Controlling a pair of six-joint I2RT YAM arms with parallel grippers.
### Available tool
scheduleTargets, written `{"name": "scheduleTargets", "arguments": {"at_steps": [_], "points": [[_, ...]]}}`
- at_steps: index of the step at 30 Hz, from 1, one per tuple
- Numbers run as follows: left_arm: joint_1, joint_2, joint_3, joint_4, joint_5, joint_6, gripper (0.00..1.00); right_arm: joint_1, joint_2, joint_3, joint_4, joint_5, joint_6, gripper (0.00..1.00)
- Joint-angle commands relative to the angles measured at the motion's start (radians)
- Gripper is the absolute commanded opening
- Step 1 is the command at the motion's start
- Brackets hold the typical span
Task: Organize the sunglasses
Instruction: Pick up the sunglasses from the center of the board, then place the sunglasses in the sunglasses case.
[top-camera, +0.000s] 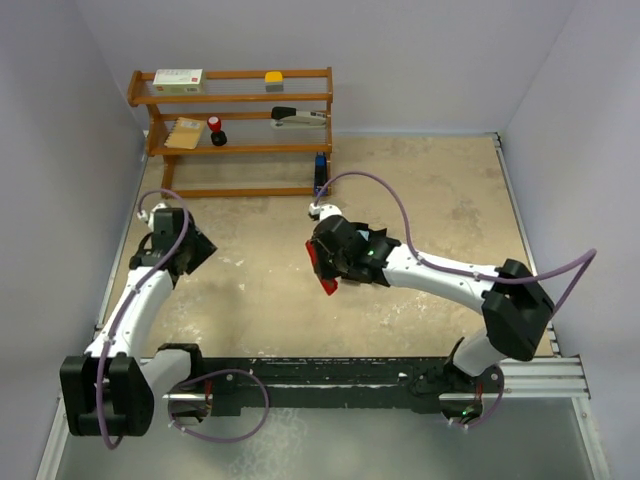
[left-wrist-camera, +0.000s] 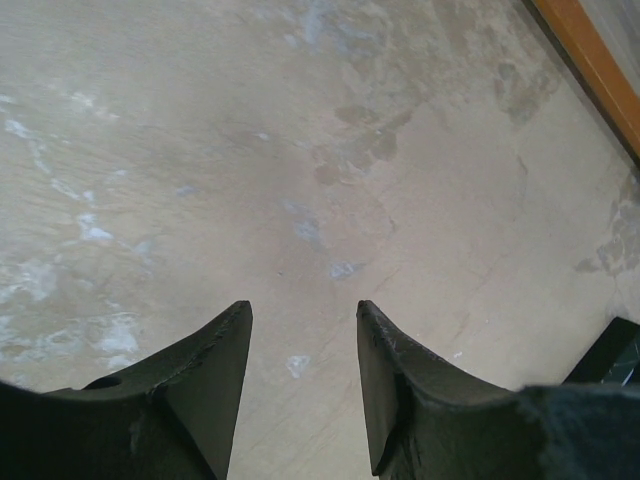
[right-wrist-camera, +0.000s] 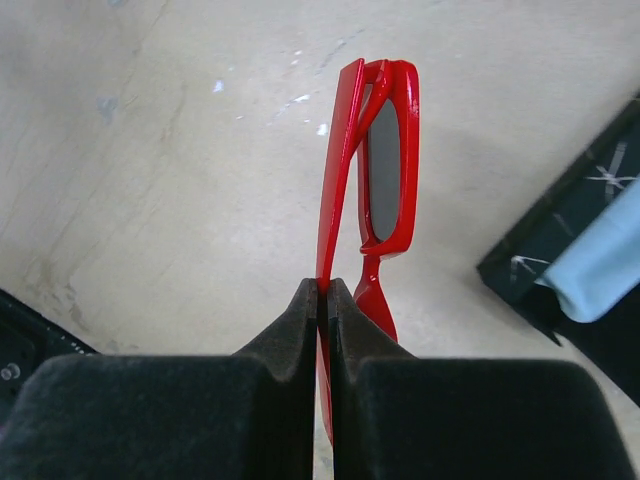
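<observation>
My right end effector (right-wrist-camera: 322, 287) was clamped shut on one thin arm of the red sunglasses (right-wrist-camera: 408, 140). In the wrist view the pads (right-wrist-camera: 290, 330) met flat on that arm, and the frame ran from them toward 12 o'clock, standing on edge with one dark lens facing 3 o'clock. From above, the right end effector (top-camera: 340, 255) sat near the middle of the surface (top-camera: 450, 200), with the sunglasses (top-camera: 322, 268) showing at its 8 o'clock side. I could not tell from either view whether the sunglasses touched the surface.

At 3 o'clock of the sunglasses in the right wrist view lay a black case (right-wrist-camera: 540, 240), well apart from them, with a light blue cloth (right-wrist-camera: 605, 260) resting on it.

My left end effector (left-wrist-camera: 300, 315) was partly open and held nothing; only bare, blotchy surface (left-wrist-camera: 300, 150) showed between its fingers (left-wrist-camera: 215, 350). From above, it (top-camera: 185, 245) hung at 9 o'clock of the right one, well apart.

At 11 o'clock stood a wooden shelf (top-camera: 240, 100) carrying a white box (top-camera: 178, 80), a yellow item (top-camera: 273, 77) and a stapler (top-camera: 298, 117).
</observation>
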Motion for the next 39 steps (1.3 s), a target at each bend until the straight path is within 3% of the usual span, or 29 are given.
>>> {"name": "scheduleTargets", "arguments": {"at_steps": [1, 12, 19, 39], "points": [[-0.107, 0.058, 0.075, 0.070, -0.075, -0.029, 0.44, -0.060, -0.080, -0.043, -0.008, 0.048, 0.022, 0.00], [-0.330, 0.248, 0.168, 0.164, -0.110, -0.059, 0.43, -0.264, -0.201, -0.163, 0.033, 0.056, 0.032, 0.00], [-0.423, 0.358, 0.234, 0.199, -0.122, -0.059, 0.43, -0.371, -0.185, -0.211, 0.103, -0.001, 0.033, 0.00], [-0.484, 0.424, 0.277, 0.195, -0.141, -0.052, 0.43, -0.413, 0.006, -0.145, 0.245, -0.090, 0.074, 0.00]]}}
